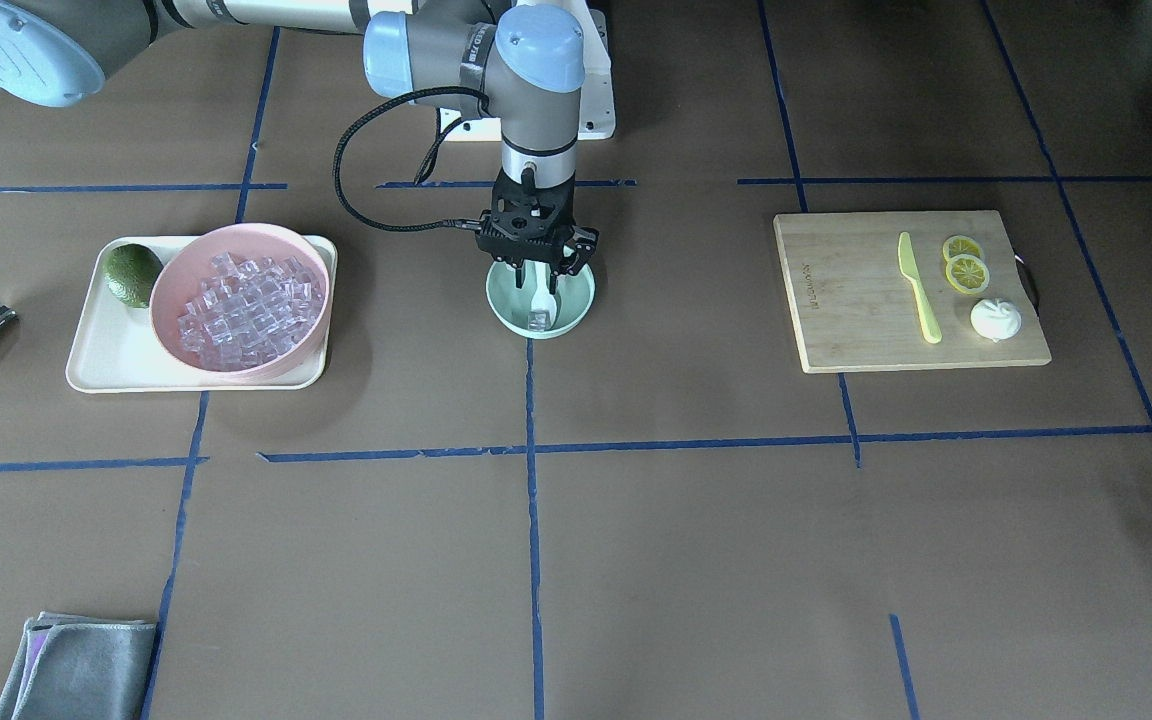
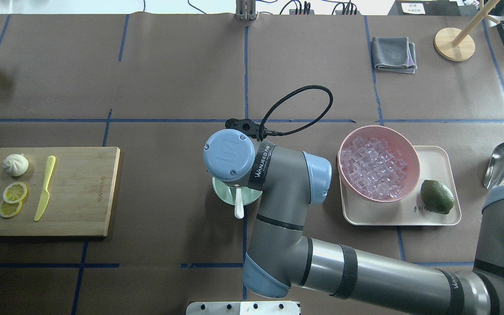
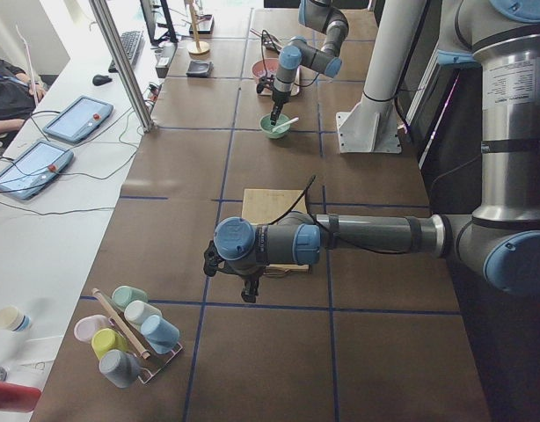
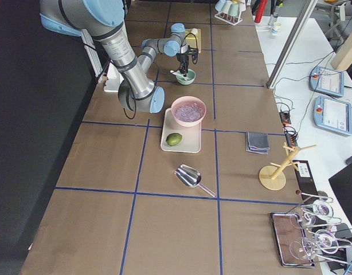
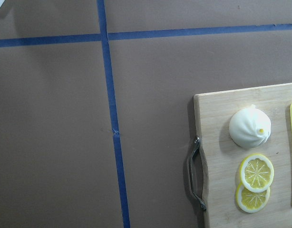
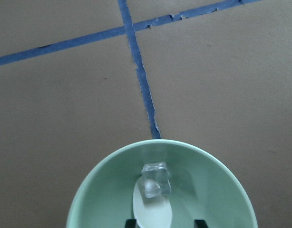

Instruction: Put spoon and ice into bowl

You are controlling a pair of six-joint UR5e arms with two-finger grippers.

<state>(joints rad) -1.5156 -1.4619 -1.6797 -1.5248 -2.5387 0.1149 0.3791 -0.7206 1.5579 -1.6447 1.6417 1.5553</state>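
Just below the right gripper (image 1: 539, 272), its jaws apart and empty, the spoon (image 1: 541, 300) and one ice cube (image 1: 536, 321) lie in the bowl (image 1: 586, 305) (little seems left but withdrawing).

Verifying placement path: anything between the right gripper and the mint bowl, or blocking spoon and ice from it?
Nothing visible. The right gripper hangs open directly over the bowl; the spoon and one ice cube already lie inside it, handle over the robot-side rim.

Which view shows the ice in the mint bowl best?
Right wrist-mounted: the ice sits close-up against the spoon in the bowl. Front-facing shows it tiny; overhead hides it behind the right arm; side views too distant.
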